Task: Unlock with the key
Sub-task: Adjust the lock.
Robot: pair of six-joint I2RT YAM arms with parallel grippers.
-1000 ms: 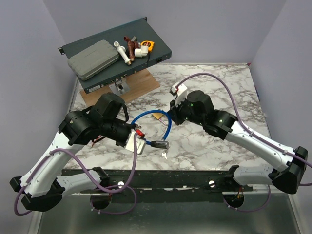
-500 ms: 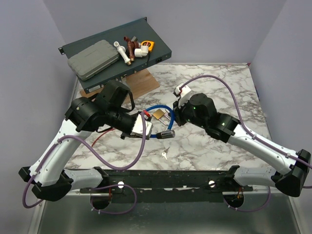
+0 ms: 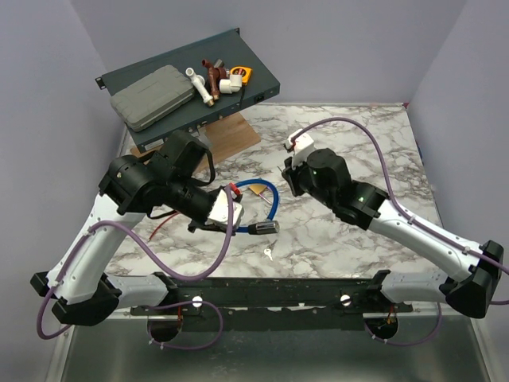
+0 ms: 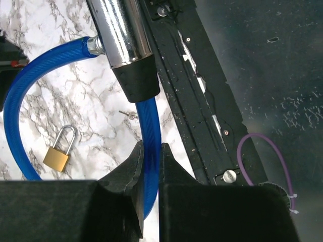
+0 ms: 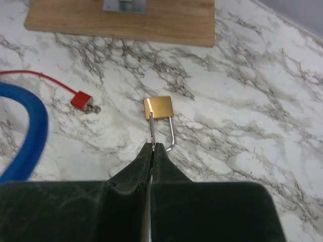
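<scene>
Left gripper (image 3: pixel 230 212) was out over the marble table (image 3: pixel 342 135), and its fingers (image 4: pixel 130 166) were clamped tight on the blue cable (image 4: pixel 30 75). The wrist camera showed the cable running straight down between them. Just beyond the tips, the cable's chrome barrel (image 4: pixel 121 30) with its black collar hung tilted, and from above that barrel (image 3: pixel 265 228) pointed toward the right arm.

The key (image 3: pixel 269 253), that tiny silver sliver, lay flat on the marble by itself. It was close to the table's near edge, just in front of the barrel, and neither gripper was touching it. The left wrist view caught the key (image 4: pixel 128 114) too, a speck beside the cable.

Right gripper (image 3: pixel 288 181) hovered on the far side of the blue loop with its fingers (image 5: pixel 162 164) pressed together, no gap between them. Its own camera lined the tips up with the silver shackle of the brass padlock (image 5: pixel 158 107), and I could not tell from there whether they touched it. The left wrist view, though, showed the padlock (image 4: pixel 58 151) lying flat on the marble inside the cable's curve with nothing on it. A red clip (image 5: pixel 82 99) on a red wire sat just beside the padlock, and a wooden board (image 5: pixel 126 20) lay beyond both.
</scene>
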